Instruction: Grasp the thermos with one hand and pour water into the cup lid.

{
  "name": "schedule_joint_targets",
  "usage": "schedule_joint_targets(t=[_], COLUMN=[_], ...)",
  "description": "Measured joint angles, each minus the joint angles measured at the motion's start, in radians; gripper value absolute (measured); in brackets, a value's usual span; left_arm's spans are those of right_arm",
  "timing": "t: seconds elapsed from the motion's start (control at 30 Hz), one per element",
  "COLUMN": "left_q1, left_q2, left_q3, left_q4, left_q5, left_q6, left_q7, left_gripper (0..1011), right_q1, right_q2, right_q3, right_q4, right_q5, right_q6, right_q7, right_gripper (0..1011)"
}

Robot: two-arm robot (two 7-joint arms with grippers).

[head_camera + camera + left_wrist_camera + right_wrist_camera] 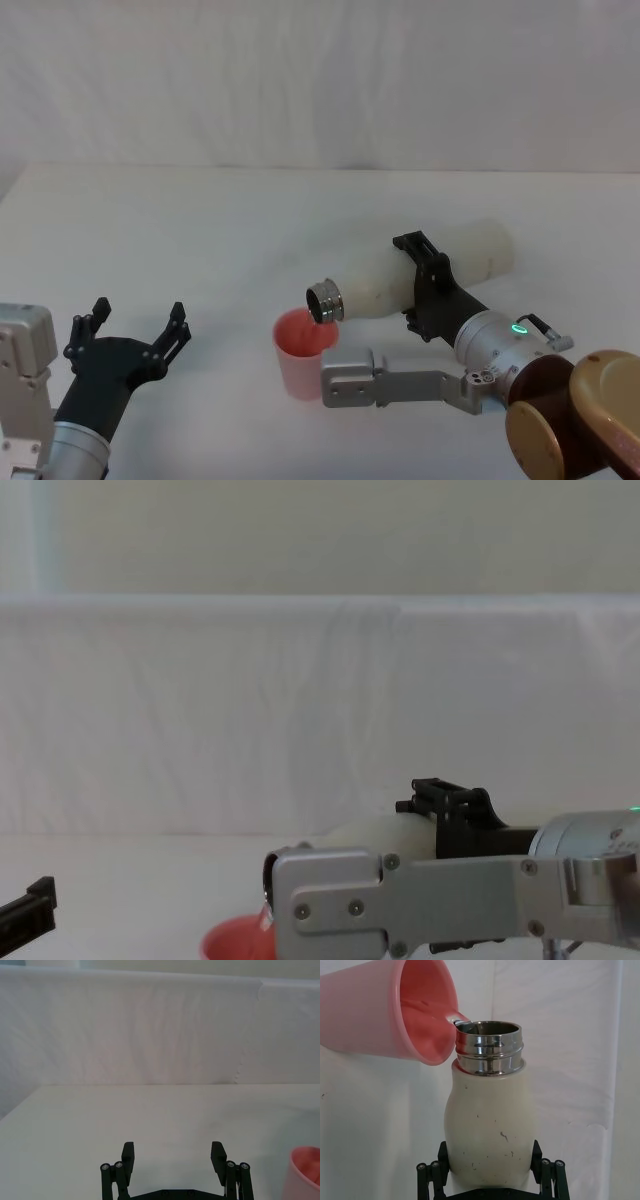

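The cream-white thermos (420, 270) lies nearly level above the table, with my right gripper (425, 285) shut around its body. Its steel neck (323, 300) hangs over the rim of the salmon-pink cup lid (303, 350), which stands upright on the table. In the right wrist view the thermos (490, 1125) sits between the black fingers (442, 1160), its mouth touches the cup lid (395, 1010), and a thin trickle shows at the lip. The chest view shows the thermos (370, 835) above the cup lid (235, 942). My left gripper (140, 335) hovers open at the near left, holding nothing.
The white table (200, 230) runs back to a white cloth backdrop. My right wrist camera's mount reaches just beside the cup lid. In the left wrist view the left gripper (173, 1155) faces bare tabletop, with the cup lid (305, 1172) at the edge.
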Motion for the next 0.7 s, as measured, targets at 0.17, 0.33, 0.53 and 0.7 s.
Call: schedule_joint_targets(t=[0.17, 0.33, 0.53, 0.7], left_q1=[0.0, 0.0, 0.0, 0.0], left_q2=[0.0, 0.0, 0.0, 0.0], left_q3=[0.0, 0.0, 0.0, 0.0], left_q4=[0.0, 0.0, 0.0, 0.0], left_q5=[0.0, 0.0, 0.0, 0.0], left_q6=[0.0, 0.0, 0.0, 0.0], left_q7=[0.0, 0.0, 0.0, 0.0], left_gripper=[1001, 1001, 1001, 1001], right_q1=[-0.001, -0.001, 0.0, 0.0], right_q2=[-0.001, -0.001, 0.0, 0.0], right_q3=[0.001, 0.001, 0.001, 0.001], right_q4=[-0.002, -0.003, -0.003, -0.003], right_q5=[-0.002, -0.004, -0.005, -0.007], right_q6=[0.002, 0.002, 0.003, 0.003], right_q7=[0.002, 0.002, 0.002, 0.003], right_gripper=[959, 959, 959, 959])
